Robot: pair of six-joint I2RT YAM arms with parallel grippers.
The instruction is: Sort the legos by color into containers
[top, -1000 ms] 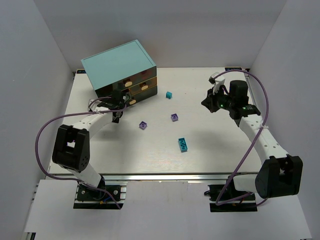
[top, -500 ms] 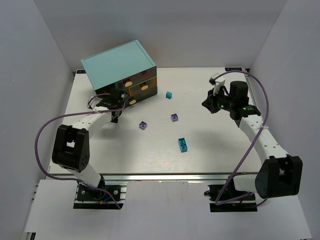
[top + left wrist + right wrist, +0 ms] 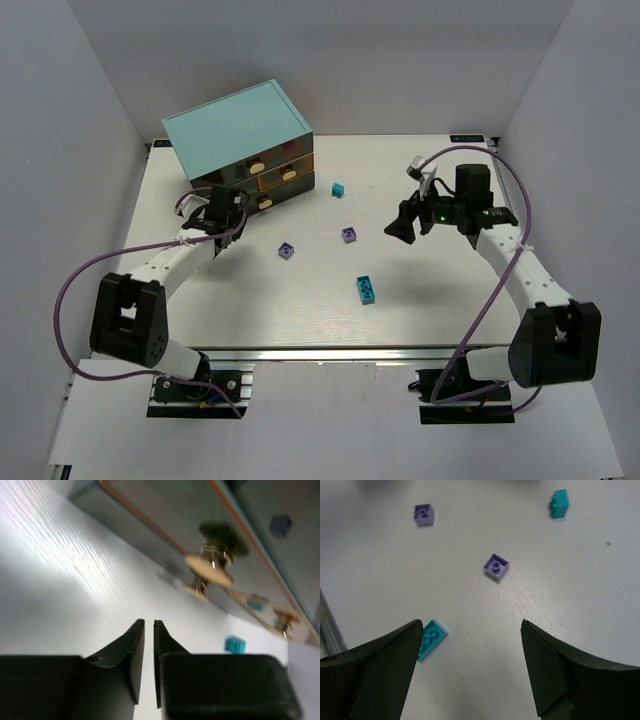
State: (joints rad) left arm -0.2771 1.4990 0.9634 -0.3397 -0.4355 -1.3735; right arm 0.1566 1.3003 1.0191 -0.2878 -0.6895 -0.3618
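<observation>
The cabinet [image 3: 238, 118] is light teal, and its drawers [image 3: 288, 173] are translucent brown edged in orange, with cream knobs [image 3: 209, 570] on brassy stems. On the white table [image 3: 300, 315], faintly streaked like wood grain, lie a small cyan lego [image 3: 339, 189], a longer cyan lego [image 3: 366, 289] and two purple legos [image 3: 349, 235] [image 3: 287, 251]. The arms are white with black joints and trail purple cables [image 3: 70, 290]; the left gripper [image 3: 148, 625] and the right gripper [image 3: 470, 627] are black, and a green light [image 3: 441, 212] glows on the right wrist.
</observation>
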